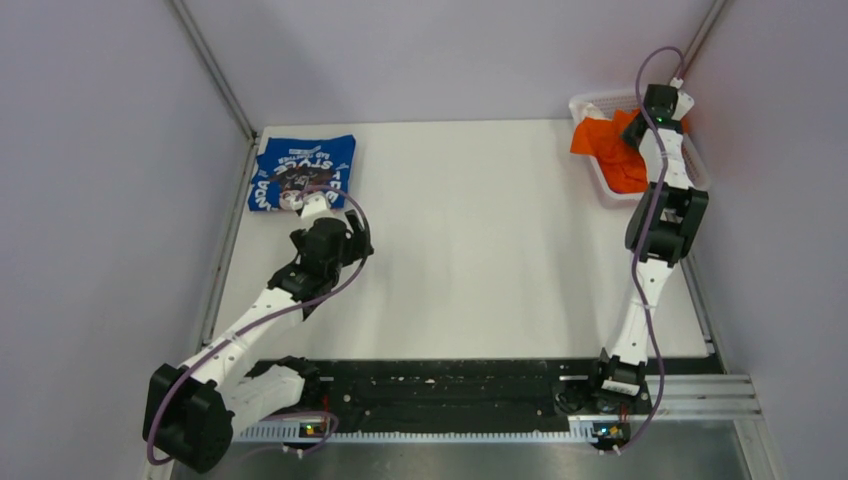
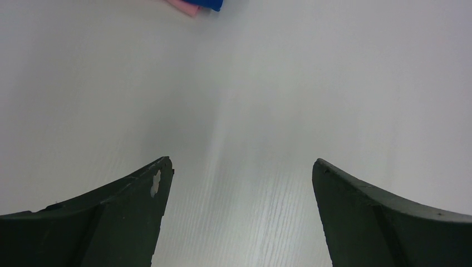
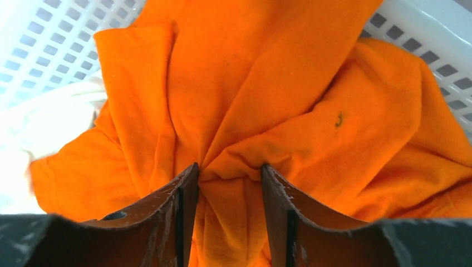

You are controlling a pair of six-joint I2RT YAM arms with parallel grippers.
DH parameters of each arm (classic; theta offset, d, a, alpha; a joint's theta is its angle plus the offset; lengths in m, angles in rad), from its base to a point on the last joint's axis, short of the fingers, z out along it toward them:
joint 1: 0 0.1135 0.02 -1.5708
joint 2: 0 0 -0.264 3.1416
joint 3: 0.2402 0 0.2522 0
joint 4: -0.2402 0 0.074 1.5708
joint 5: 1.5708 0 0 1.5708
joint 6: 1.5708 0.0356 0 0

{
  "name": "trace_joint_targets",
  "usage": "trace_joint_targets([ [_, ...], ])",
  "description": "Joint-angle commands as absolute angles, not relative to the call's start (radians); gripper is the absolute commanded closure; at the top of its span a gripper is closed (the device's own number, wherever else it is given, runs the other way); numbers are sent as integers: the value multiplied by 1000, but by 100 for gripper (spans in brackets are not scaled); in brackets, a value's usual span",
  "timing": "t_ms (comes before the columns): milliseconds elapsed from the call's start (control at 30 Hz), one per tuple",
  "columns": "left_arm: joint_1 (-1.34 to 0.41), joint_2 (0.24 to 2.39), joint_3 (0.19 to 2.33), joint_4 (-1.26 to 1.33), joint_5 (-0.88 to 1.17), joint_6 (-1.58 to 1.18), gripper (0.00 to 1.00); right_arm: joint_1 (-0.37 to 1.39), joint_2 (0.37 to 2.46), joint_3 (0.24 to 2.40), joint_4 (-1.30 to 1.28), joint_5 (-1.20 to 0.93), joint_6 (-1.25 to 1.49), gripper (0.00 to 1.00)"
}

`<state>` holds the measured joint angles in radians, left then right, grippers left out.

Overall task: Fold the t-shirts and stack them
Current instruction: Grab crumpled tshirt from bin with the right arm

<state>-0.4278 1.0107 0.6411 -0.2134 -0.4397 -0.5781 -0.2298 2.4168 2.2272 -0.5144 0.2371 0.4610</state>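
Observation:
An orange t-shirt [image 1: 604, 146] lies crumpled in the white mesh basket [image 1: 592, 102] at the back right. My right gripper [image 1: 642, 126] is down in the basket. In the right wrist view its fingers [image 3: 183, 192] press into the orange t-shirt [image 3: 250, 83], and a bunch of cloth is squeezed between them at the right gripper [image 3: 229, 169]. The blue t-shirt [image 1: 300, 165] with white lettering lies folded at the back left. My left gripper [image 1: 357, 236] hovers just in front of it, open and empty over bare table [image 2: 242, 167]; a blue t-shirt corner [image 2: 215, 4] shows at the top edge.
The basket wall [image 3: 55, 33] surrounds the orange cloth, and a pale white cloth [image 3: 44, 128] lies beside it inside. A pink scrap [image 2: 186, 6] shows under the blue shirt's edge. Grey walls enclose the table on left, right and back.

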Motion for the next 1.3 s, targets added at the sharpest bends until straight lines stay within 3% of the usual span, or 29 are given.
trace_joint_targets([
  [0, -425, 1006, 678, -208, -460, -587, 1, -230, 2435, 2264, -554, 237, 449, 59],
  [233, -425, 974, 663, -209, -465, -590, 1, -230, 2405, 2227, -582, 233, 416, 77],
  [467, -425, 945, 654, -216, -465, -593, 1, -230, 2407, 2199, -637, 185, 399, 72],
  [600, -425, 935, 653, -220, -469, -594, 1, -230, 2402, 2174, -646, 197, 396, 86],
  [667, -424, 928, 654, -225, -471, -596, 1, -230, 2386, 2171, -643, 203, 394, 99],
  [900, -425, 890, 649, -234, -469, -604, 1, -229, 2149, 2063, -472, 115, 385, 100],
  [1267, -425, 824, 630, -236, -454, -619, 1, -224, 1711, 1839, -89, -202, 472, 100],
])
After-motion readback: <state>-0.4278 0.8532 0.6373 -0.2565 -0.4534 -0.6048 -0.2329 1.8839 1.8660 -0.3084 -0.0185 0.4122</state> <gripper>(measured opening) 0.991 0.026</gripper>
